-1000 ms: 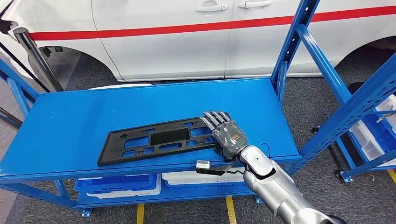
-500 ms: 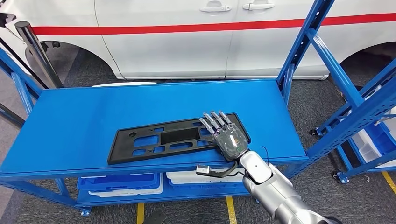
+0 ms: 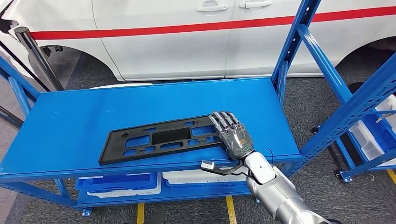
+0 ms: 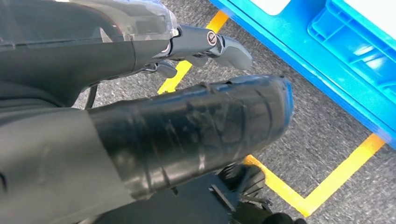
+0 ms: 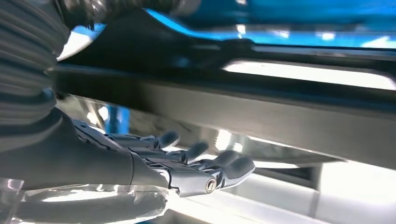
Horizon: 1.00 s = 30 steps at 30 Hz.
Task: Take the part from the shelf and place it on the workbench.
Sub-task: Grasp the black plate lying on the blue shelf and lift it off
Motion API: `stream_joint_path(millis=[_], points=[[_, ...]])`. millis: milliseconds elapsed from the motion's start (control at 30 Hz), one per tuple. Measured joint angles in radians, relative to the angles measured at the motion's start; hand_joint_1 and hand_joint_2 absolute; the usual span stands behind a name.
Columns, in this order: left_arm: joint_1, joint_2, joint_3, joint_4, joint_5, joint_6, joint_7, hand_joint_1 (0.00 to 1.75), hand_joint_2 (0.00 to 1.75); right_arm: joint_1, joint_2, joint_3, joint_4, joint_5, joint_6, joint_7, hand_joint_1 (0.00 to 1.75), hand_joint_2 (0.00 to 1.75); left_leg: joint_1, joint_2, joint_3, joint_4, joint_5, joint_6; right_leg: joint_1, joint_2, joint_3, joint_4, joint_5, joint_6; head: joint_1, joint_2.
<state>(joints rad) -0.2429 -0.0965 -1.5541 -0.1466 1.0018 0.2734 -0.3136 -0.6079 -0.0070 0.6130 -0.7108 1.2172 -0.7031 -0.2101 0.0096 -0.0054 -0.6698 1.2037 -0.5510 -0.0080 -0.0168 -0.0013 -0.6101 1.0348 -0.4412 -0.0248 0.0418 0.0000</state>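
Now we see the black part [image 3: 161, 139], a long flat panel with rectangular cutouts, lying on the blue shelf [image 3: 93, 112] in the lower middle of the head view, its left end angled slightly toward the shelf's front edge. Our right hand [image 3: 232, 135] comes up from the lower right of that frame and rests palm down on the right end of the part, fingers stretched out flat and close together across the panel. Whether the thumb hooks under the edge we cannot tell from above. In the right wrist view the fingers [image 5: 201, 163] extend nearly straight beside a dark band that crosses the frame, with bright blue surface along the upper edge; the picture is too blurred for us to say whether they grip anything.

Our left hand [image 4: 205, 44] hangs low in the left wrist view, its dark fingers held open with nothing between them, above grey carpet marked with yellow floor lines [image 4: 322, 186] at the lower right. A blue crate [image 4: 359, 42] sits in the upper right corner of that frame.

Behind the shelf, along the top of the head view, stands a white car [image 3: 196, 42] with a red stripe. Blue rack posts [image 3: 299, 42] rise at the right, and blue and white bins [image 3: 121, 184] sit on the lower level beneath the shelf.
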Motion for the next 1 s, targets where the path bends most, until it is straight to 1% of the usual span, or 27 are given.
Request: stream_joint_path(millis=[33,67,100,133,167,200,233,267,300,367,400,433,467,500,533,567,600,633,667,700,733,767,833,900,933,967,1000], points=[[0.002,0.000,0.000,0.000,0.000,0.001,0.000,0.00,0.00,0.003,0.000,-0.004,0.005,0.000,0.000,-0.001,1.16,1.75,0.001,0.000,-0.028,0.062,-0.023,-0.003,0.000,0.000,-0.001,0.000,0.000,0.000,0.000,0.000],[0.003,0.000,0.000,0.000,0.001,0.001,0.000,0.00,0.00,0.006,0.000,-0.007,0.009,0.000,0.000,-0.002,1.43,1.75,0.002,0.000,-0.046,0.098,-0.030,-0.005,0.001,0.000,-0.001,0.001,0.000,0.000,0.000,0.000],[0.005,0.000,0.000,0.000,0.001,0.002,0.000,0.00,0.00,0.008,0.000,-0.010,0.012,0.000,0.000,-0.002,1.70,1.75,0.002,0.000,-0.045,0.096,-0.017,-0.005,0.001,0.001,-0.001,0.001,0.000,0.000,0.000,0.000],[0.005,0.000,0.000,0.000,0.001,0.002,0.000,0.00,0.00,0.009,0.000,-0.012,0.015,-0.001,0.000,-0.002,1.74,1.75,0.003,0.000,-0.026,0.055,0.013,-0.003,0.001,0.002,0.000,0.001,0.000,0.000,0.000,0.000],[0.005,0.000,0.000,0.000,0.002,0.002,0.000,0.00,0.00,0.010,0.000,-0.015,0.018,-0.003,0.000,-0.002,1.75,1.75,0.003,0.000,0.008,-0.017,0.052,0.001,0.001,0.002,0.002,0.001,-0.001,0.002,0.000,0.000],[0.004,0.000,0.000,0.000,0.004,0.003,0.000,0.00,0.00,0.010,0.000,-0.019,0.020,-0.006,0.000,-0.002,1.75,1.75,0.001,0.000,0.042,-0.088,0.079,0.005,0.002,0.003,0.002,0.001,-0.002,0.005,0.000,0.000],[0.004,0.000,0.000,0.000,0.007,0.003,0.000,0.00,0.00,0.009,0.000,-0.025,0.023,-0.011,0.000,-0.004,1.75,1.75,-0.002,0.000,0.068,-0.142,0.097,0.010,0.003,0.003,0.002,0.002,-0.002,0.009,0.000,0.000],[0.004,0.000,0.000,0.000,0.009,0.004,-0.001,0.00,0.00,0.009,0.000,-0.033,0.024,-0.016,0.000,-0.006,1.75,1.75,-0.004,-0.001,0.082,-0.175,0.103,0.015,0.004,0.003,0.001,0.001,-0.001,0.015,0.000,0.000],[0.005,0.000,0.000,0.000,0.011,0.004,-0.001,0.00,0.00,0.009,0.000,-0.041,0.025,-0.023,0.000,-0.011,1.75,1.75,-0.008,-0.002,0.084,-0.181,0.100,0.020,0.005,0.004,0.001,0.000,0.000,0.021,0.000,0.000],[0.007,0.001,0.000,0.000,0.013,0.005,-0.002,0.00,0.00,0.009,-0.002,-0.059,0.025,-0.037,0.005,-0.024,1.75,1.75,-0.006,-0.002,0.086,-0.189,0.106,0.031,0.003,0.004,0.002,-0.003,0.000,0.034,0.001,0.000],[0.007,0.001,0.000,0.000,0.013,0.005,-0.003,0.00,0.00,0.008,-0.002,-0.068,0.024,-0.043,0.009,-0.031,1.75,1.75,-0.004,-0.001,0.089,-0.195,0.110,0.039,0.003,0.003,-0.002,0.007,-0.009,0.038,0.001,0.000],[0.007,0.001,0.000,0.000,0.013,0.005,-0.003,0.00,0.00,0.008,-0.003,-0.078,0.024,-0.049,0.015,-0.038,1.75,1.75,-0.002,0.000,0.091,-0.201,0.114,0.046,0.003,0.003,-0.015,0.036,-0.029,0.042,0.002,0.000],[0.007,0.001,0.000,0.000,0.013,0.005,-0.004,0.00,0.00,0.009,-0.004,-0.086,0.023,-0.054,0.020,-0.043,1.75,1.75,-0.001,0.001,0.093,-0.205,0.116,0.051,0.002,0.003,-0.038,0.086,-0.058,0.043,0.002,0.000],[0.007,0.001,0.000,0.000,0.013,0.005,-0.004,0.00,0.00,0.009,-0.005,-0.093,0.023,-0.057,0.025,-0.047,1.75,1.75,-0.003,0.002,0.092,-0.205,0.117,0.054,0.003,0.003,-0.068,0.152,-0.091,0.045,0.002,0.000],[0.008,0.001,0.000,0.000,0.013,0.005,-0.004,0.00,0.00,0.010,-0.005,-0.098,0.023,-0.058,0.028,-0.050,1.75,1.75,-0.004,0.002,0.092,-0.204,0.116,0.056,0.003,0.003,-0.100,0.218,-0.117,0.046,0.002,0.000],[0.008,0.001,0.000,0.000,0.013,0.005,-0.004,0.00,0.00,0.012,-0.006,-0.102,0.023,-0.059,0.031,-0.053,1.75,1.75,-0.004,0.002,0.092,-0.203,0.115,0.056,0.002,0.003,-0.121,0.262,-0.127,0.047,0.002,0.000],[0.009,0.001,0.000,0.000,0.013,0.005,-0.004,0.00,0.00,0.013,-0.006,-0.106,0.022,-0.060,0.032,-0.056,1.75,1.75,-0.005,0.002,0.092,-0.201,0.114,0.057,0.002,0.003,-0.126,0.270,-0.118,0.047,0.002,0.000],[0.009,0.001,0.000,0.000,0.013,0.005,-0.005,0.00,0.00,0.014,-0.007,-0.108,0.021,-0.061,0.033,-0.060,1.75,1.75,-0.005,0.001,0.092,-0.198,0.113,0.056,0.002,0.003,-0.111,0.239,-0.092,0.046,0.002,0.000],[0.009,0.000,0.000,0.000,0.013,0.005,-0.005,0.00,0.00,0.014,-0.007,-0.110,0.018,-0.063,0.033,-0.063,1.75,1.75,-0.005,0.000,0.092,-0.194,0.110,0.055,0.002,0.002,-0.079,0.175,-0.055,0.043,0.002,0.000],[0.009,0.000,0.000,0.000,0.013,0.005,-0.005,0.00,0.00,0.013,-0.008,-0.111,0.016,-0.065,0.033,-0.066,1.75,1.75,-0.006,-0.001,0.091,-0.189,0.106,0.052,0.003,0.002,-0.045,0.107,-0.029,0.040,0.002,0.000],[0.008,0.000,0.000,0.000,0.013,0.005,-0.006,0.00,0.00,0.012,-0.008,-0.113,0.013,-0.068,0.033,-0.068,1.75,1.75,-0.007,-0.001,0.089,-0.183,0.103,0.048,0.005,0.002,-0.019,0.051,-0.011,0.036,0.002,0.000],[0.008,0.000,0.000,0.000,0.013,0.005,-0.006,0.00,0.00,0.012,-0.008,-0.115,0.010,-0.070,0.033,-0.069,1.75,1.75,-0.009,-0.002,0.087,-0.180,0.100,0.044,0.007,0.002,-0.004,0.019,-0.005,0.032,0.002,0.000],[0.008,-0.001,0.000,0.000,0.013,0.005,-0.006,0.00,0.00,0.012,-0.008,-0.116,0.005,-0.072,0.033,-0.070,1.75,1.75,-0.011,-0.002,0.085,-0.179,0.101,0.034,0.010,0.003,-0.001,0.008,-0.005,0.025,0.001,0.000],[0.007,-0.001,0.000,0.000,0.013,0.005,-0.007,0.00,0.00,0.012,-0.008,-0.117,0.001,-0.073,0.033,-0.071,1.75,1.75,-0.009,-0.002,0.082,-0.170,0.091,0.024,0.005,0.002,0.002,0.002,-0.001,0.014,0.001,0.000],[0.007,-0.001,0.000,0.000,0.013,0.005,-0.007,0.00,0.00,0.011,-0.009,-0.117,-0.001,-0.073,0.033,-0.071,1.75,1.75,-0.008,-0.001,0.072,-0.146,0.074,0.018,0.003,0.001,0.004,-0.002,0.002,0.008,0.000,0.000],[0.007,-0.001,0.000,0.000,0.013,0.005,-0.007,0.00,0.00,0.011,-0.009,-0.117,-0.002,-0.073,0.033,-0.071,1.75,1.75,-0.005,-0.001,0.052,-0.101,0.047,0.013,0.001,-0.001,0.005,-0.005,0.003,0.004,-0.001,0.000],[0.007,-0.001,0.000,0.000,0.013,0.005,-0.007,0.00,0.00,0.011,-0.009,-0.117,-0.003,-0.073,0.033,-0.071,1.75,1.75,-0.003,0.000,0.025,-0.040,0.014,0.007,0.001,-0.001,0.004,-0.006,0.004,0.001,-0.002,0.000]])
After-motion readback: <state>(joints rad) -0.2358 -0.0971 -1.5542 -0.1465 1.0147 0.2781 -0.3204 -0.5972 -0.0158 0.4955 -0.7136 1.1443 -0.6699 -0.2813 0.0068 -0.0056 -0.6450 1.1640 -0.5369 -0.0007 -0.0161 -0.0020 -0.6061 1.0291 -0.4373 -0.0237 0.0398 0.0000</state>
